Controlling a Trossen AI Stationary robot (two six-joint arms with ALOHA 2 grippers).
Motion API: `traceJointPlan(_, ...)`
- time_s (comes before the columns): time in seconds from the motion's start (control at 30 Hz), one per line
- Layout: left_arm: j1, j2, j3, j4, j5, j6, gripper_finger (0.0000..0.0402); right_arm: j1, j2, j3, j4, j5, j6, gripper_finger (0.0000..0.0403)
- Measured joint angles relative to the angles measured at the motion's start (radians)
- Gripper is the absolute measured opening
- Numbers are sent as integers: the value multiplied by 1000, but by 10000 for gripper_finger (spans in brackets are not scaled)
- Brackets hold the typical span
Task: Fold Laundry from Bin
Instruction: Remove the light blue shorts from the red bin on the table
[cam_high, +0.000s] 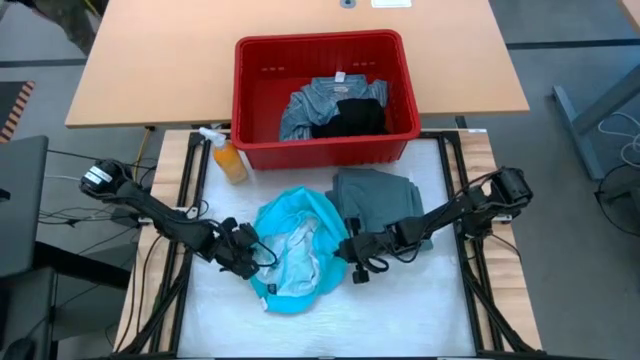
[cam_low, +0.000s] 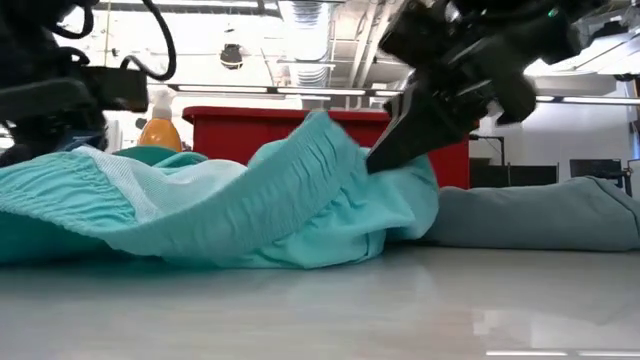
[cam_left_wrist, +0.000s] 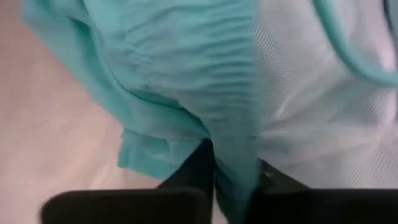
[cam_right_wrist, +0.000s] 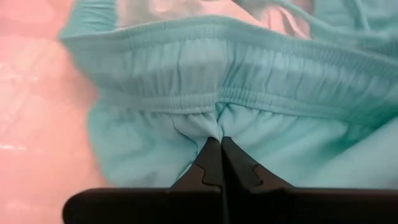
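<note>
A bright turquoise garment (cam_high: 295, 245) with a white mesh lining lies bunched on the white table cover between my two grippers. My left gripper (cam_high: 252, 262) is shut on its left side, my right gripper (cam_high: 350, 248) on its right side. A folded grey-green garment (cam_high: 378, 195) lies flat behind the right gripper. The red bin (cam_high: 325, 95) stands at the far side and holds a mottled blue-grey garment (cam_high: 315, 100) and a black one (cam_high: 350, 118). My left gripper pinches the gathered waistband edge (cam_left_wrist: 233, 158) of the turquoise garment between its two fingers, coming in low from the table's left. The cloth rests on the table. My right gripper pinches the turquoise cloth just below the elastic waistband (cam_right_wrist: 208, 127) between its fingertips, slanting down from the right. The waistband is raised in a peak (cam_low: 325, 130); the rest lies slack on the table.
An orange spray bottle (cam_high: 226, 155) stands at the bin's near left corner. A wooden desk (cam_high: 180, 60) lies under and behind the bin. Bare table cover (cam_high: 400, 310) lies toward the near edge.
</note>
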Motion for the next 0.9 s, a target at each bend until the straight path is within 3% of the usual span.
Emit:
traceJointPlan(0.13,31,-42,53,-43,-135,66,3,12,-111,0,-82,0,-32,19)
traceJointPlan(0.3,113,-122,199,-126,-242,259,1,8,-322,0,-177,37,-106,19)
traceJointPlan(0.5,195,-188,471,-444,-354,363,0,14,-603,0,-231,107,-199,19)
traceJointPlan(0.67,325,-179,709,-603,-307,452,0,13,-758,0,-83,113,-330,19)
traceJointPlan(0.83,497,-115,909,-674,-65,588,0,-20,-804,1,66,132,-426,19)
traceJointPlan(0.9,534,-70,995,-725,-48,653,0,-36,-803,1,115,133,-487,18)
